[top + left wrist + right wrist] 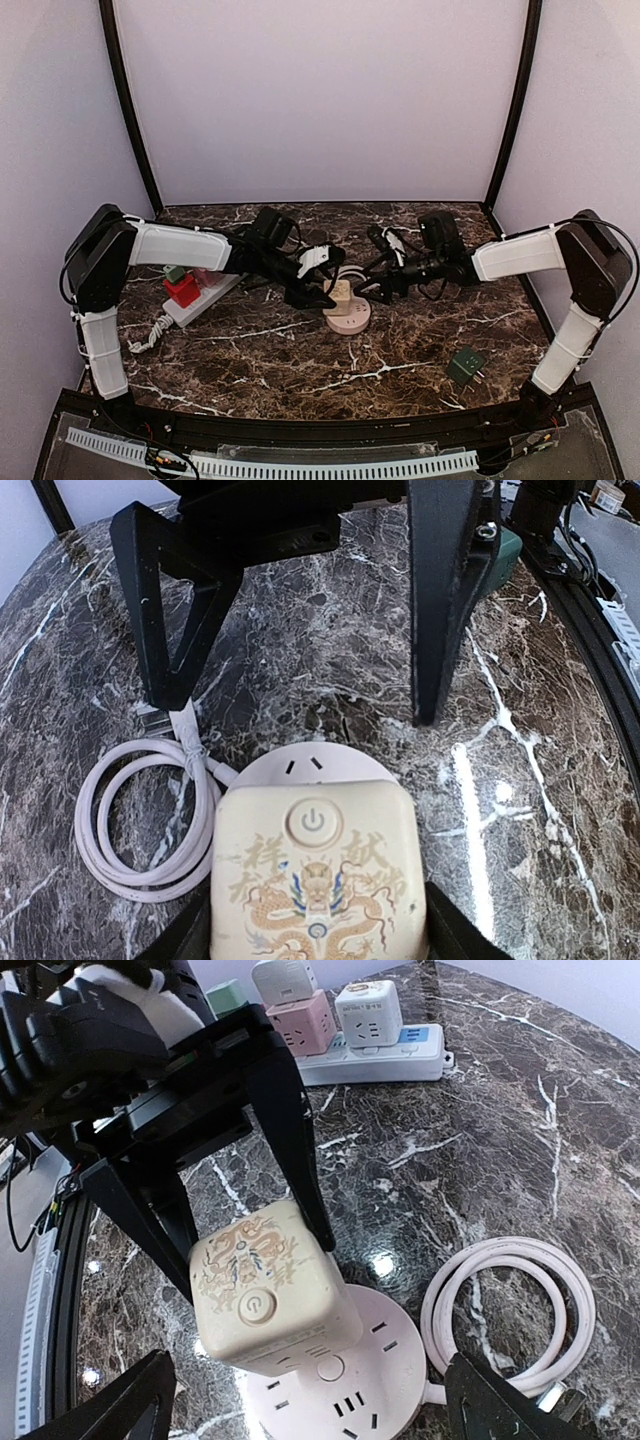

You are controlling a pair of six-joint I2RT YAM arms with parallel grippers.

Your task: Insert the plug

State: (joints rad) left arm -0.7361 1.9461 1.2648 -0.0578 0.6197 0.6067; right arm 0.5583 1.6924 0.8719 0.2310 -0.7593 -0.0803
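A cream cube plug [315, 870] with a dragon print and a power button sits in my left gripper [315, 925], which is shut on its sides. The cube stands on or just above the pink round socket [400, 1385], over its far half, slightly tilted; its prongs are hidden. In the top view the cube [341, 297] is over the socket [350, 320] at the table's middle. My right gripper [312, 1385] is open, with its fingers in the air to the right of the cube and touching nothing. It also shows in the top view [385, 287].
The socket's pink cable coil [510, 1300] lies beside it. A white power strip [205, 296] with red, green and white cube adapters lies at the left. A green plug [466, 366] lies at the front right.
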